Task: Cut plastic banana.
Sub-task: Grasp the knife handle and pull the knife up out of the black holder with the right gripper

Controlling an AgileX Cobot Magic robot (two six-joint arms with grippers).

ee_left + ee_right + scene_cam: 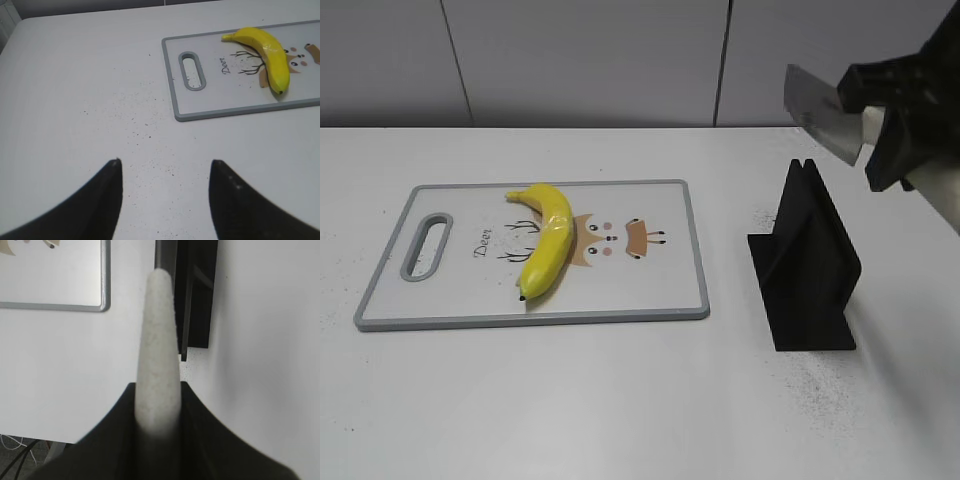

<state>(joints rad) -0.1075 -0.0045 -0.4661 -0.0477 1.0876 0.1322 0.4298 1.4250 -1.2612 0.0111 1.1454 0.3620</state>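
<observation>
The yellow plastic banana (pixel 545 241) lies whole on the white cutting board (pixel 650 290), left of the deer drawing; it also shows in the left wrist view (pixel 267 54). My right gripper (pixel 880 125) is shut on the knife's white handle (pixel 158 345) and holds the knife up at the far right, its grey blade (pixel 817 108) pointing left above the black knife stand (pixel 807 260). My left gripper (pixel 165 167) is open and empty over bare table, left of the board (pixel 175 85).
The black knife stand (pixel 192 290) stands upright right of the board, directly under the held knife. The board's corner (pixel 102 305) shows in the right wrist view. A wall runs behind the white table.
</observation>
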